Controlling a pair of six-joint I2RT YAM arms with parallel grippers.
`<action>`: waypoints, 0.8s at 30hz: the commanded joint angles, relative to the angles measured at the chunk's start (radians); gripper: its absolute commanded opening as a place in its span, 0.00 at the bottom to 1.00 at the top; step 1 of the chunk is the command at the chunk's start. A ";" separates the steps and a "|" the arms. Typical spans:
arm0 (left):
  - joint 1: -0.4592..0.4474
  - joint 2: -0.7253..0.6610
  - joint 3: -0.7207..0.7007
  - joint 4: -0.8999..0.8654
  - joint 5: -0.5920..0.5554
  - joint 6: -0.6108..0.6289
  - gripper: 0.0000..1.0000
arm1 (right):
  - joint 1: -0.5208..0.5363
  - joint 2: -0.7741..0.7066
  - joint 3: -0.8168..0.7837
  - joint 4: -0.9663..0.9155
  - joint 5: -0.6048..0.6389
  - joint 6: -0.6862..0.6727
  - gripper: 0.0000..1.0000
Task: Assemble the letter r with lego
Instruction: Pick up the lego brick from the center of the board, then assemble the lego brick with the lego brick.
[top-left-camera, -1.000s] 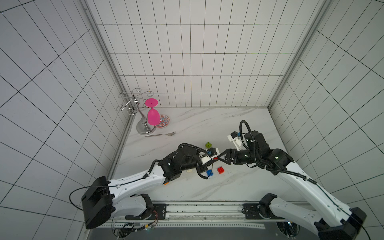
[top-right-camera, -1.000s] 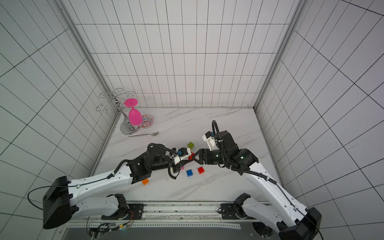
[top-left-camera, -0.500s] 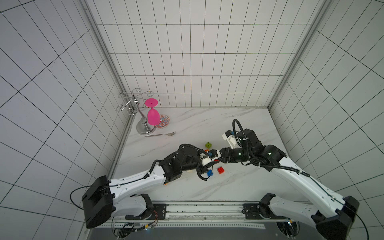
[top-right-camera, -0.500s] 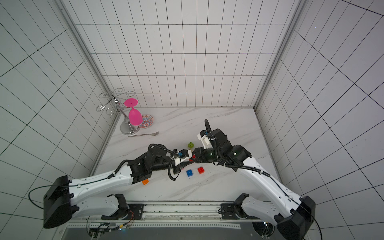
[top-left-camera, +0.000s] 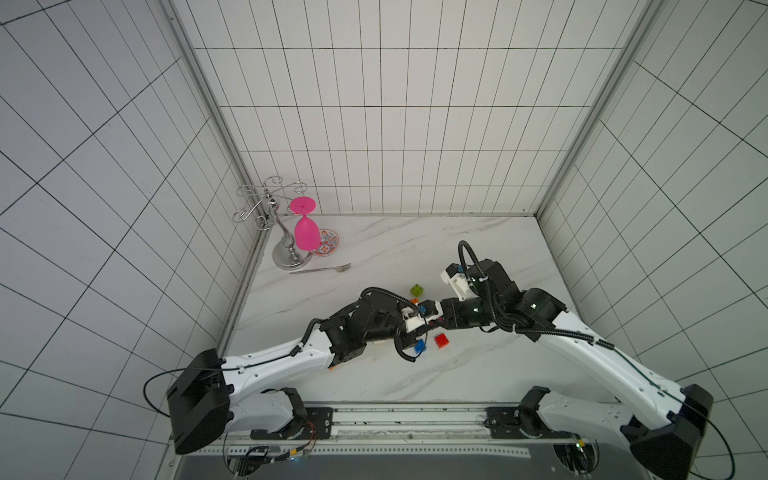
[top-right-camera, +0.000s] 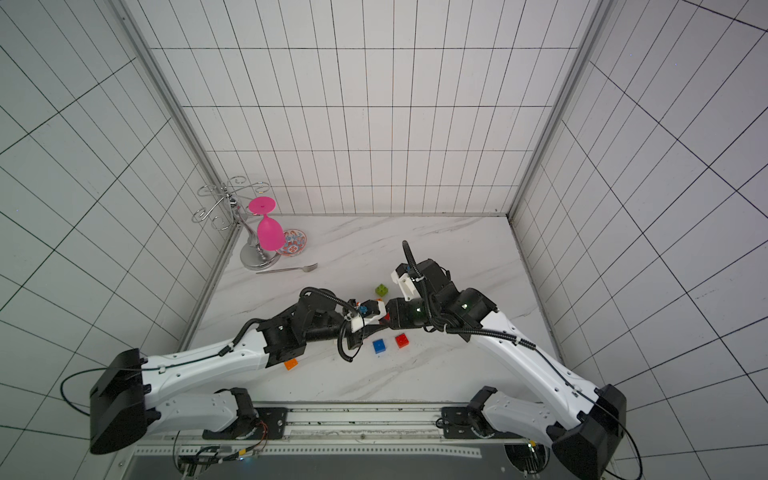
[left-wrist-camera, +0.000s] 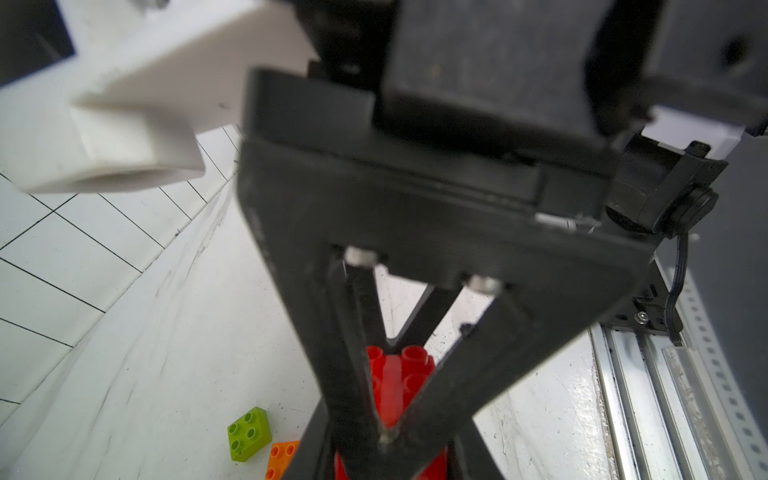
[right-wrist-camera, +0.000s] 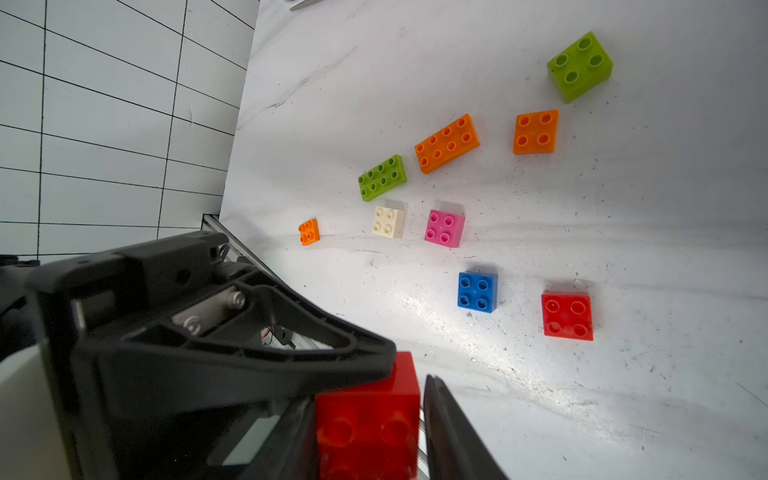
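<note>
One held red brick (right-wrist-camera: 368, 415), table (top-left-camera: 415, 241) edges far

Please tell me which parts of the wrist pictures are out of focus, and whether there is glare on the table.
Right wrist view: the near red brick is soft, the blue brick is sharp, and a bright glare patch lies on the table beside the blue one. Left wrist view: the white housing close to the lens is blurred; the lime brick is clearer.

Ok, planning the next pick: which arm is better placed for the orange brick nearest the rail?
Left, probably: the orange brick lies beside the left arm, well away from the right arm. The left fingers grip a red brick, though.
</note>
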 joint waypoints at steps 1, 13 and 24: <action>-0.004 0.008 0.028 0.002 0.015 0.018 0.00 | 0.012 0.007 0.039 -0.028 0.020 0.008 0.41; -0.004 -0.003 0.028 0.055 -0.093 -0.175 0.81 | 0.010 -0.018 0.028 -0.061 0.166 -0.020 0.07; 0.000 -0.072 0.017 -0.312 -0.521 -0.965 0.99 | -0.032 0.163 -0.021 -0.202 0.334 -0.317 0.00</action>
